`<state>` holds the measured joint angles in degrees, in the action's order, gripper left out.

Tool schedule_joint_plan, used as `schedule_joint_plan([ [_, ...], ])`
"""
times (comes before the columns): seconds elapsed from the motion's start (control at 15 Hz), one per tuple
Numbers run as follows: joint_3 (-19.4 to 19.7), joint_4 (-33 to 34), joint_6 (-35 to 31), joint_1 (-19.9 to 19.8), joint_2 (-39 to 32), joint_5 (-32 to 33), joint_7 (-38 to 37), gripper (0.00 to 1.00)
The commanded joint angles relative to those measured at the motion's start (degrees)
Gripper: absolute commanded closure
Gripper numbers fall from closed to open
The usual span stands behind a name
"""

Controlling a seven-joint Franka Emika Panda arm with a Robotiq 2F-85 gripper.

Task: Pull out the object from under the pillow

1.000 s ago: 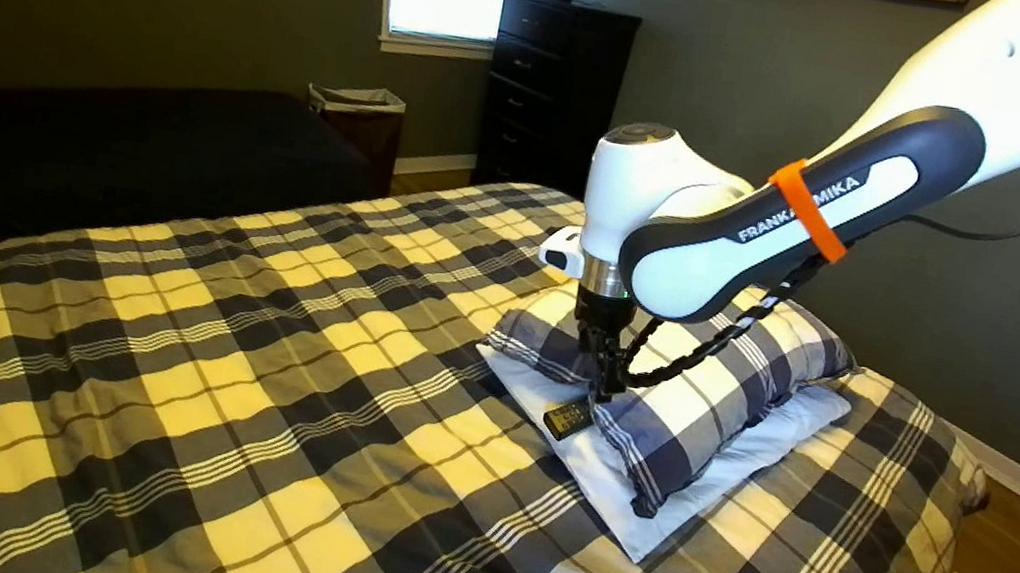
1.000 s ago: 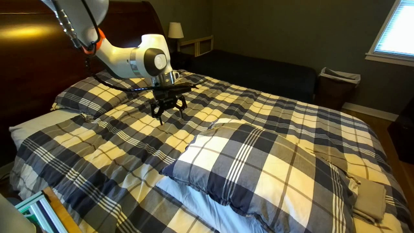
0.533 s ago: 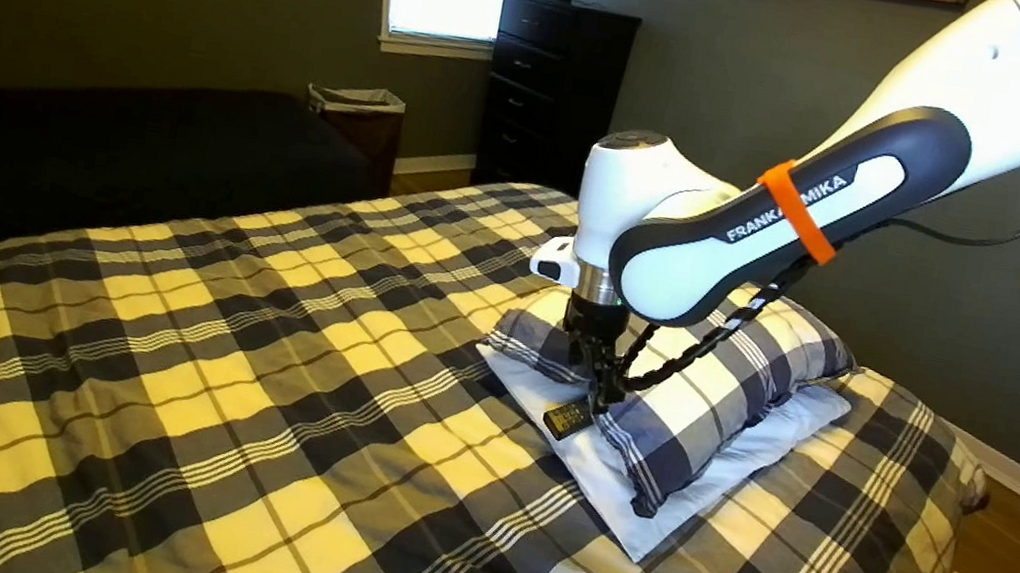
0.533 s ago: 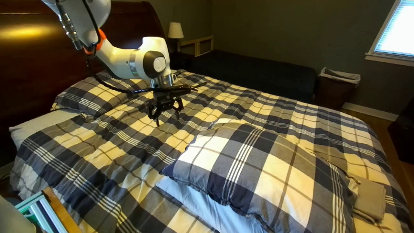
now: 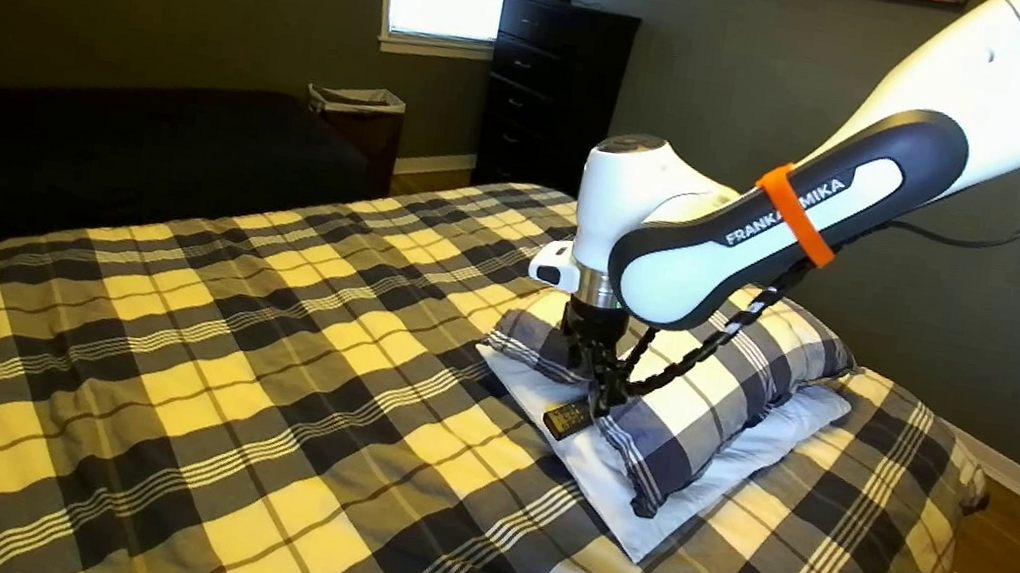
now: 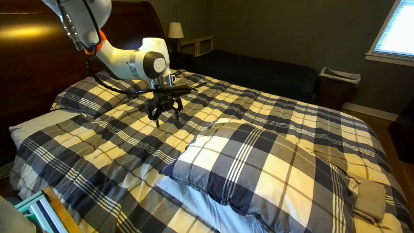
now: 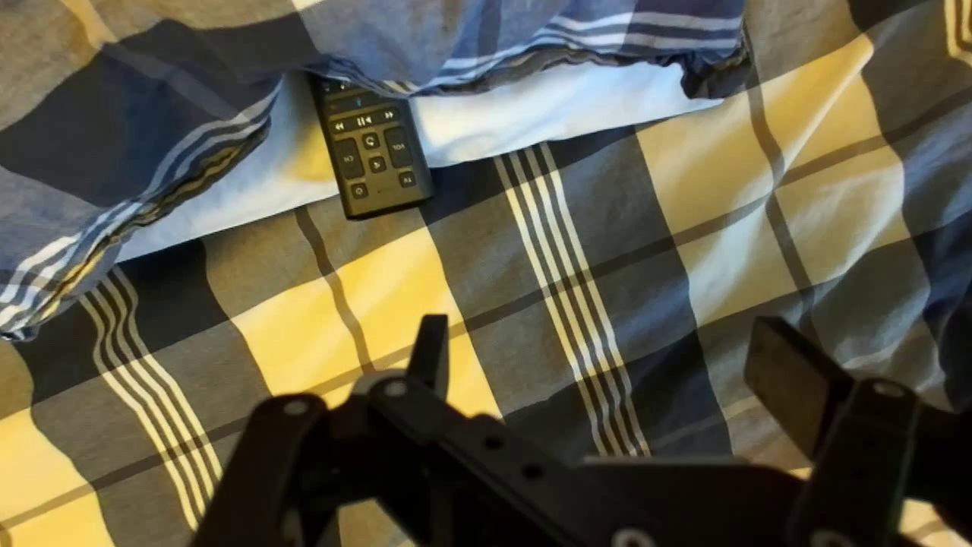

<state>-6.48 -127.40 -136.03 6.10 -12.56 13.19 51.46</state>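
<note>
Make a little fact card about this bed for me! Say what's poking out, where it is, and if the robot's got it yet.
Poking out: black remote control, buttons facing up
Tucked end: under the edge of the plaid pillow
Free end: past the edge of the pale-blue cloth, over the plaid bedcover
End effector: open, holding nothing, apart from the remote
Got it yet: no

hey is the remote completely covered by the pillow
No, in the wrist view the remote sticks partly out from under the pillow.
</note>
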Motion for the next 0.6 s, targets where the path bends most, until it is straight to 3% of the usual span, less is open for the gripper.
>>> schedule_joint_plan([
  [0.0,0.14,2.31,-3.39,-0.20,-5.01,7.33,3.08,0.00],
  [0.27,1.39,4.75,-8.49,-0.33,-11.10,13.34,3.27,0.00],
  [0.53,2.32,7.51,-13.60,-1.34,-16.69,14.60,4.11,0.00],
])
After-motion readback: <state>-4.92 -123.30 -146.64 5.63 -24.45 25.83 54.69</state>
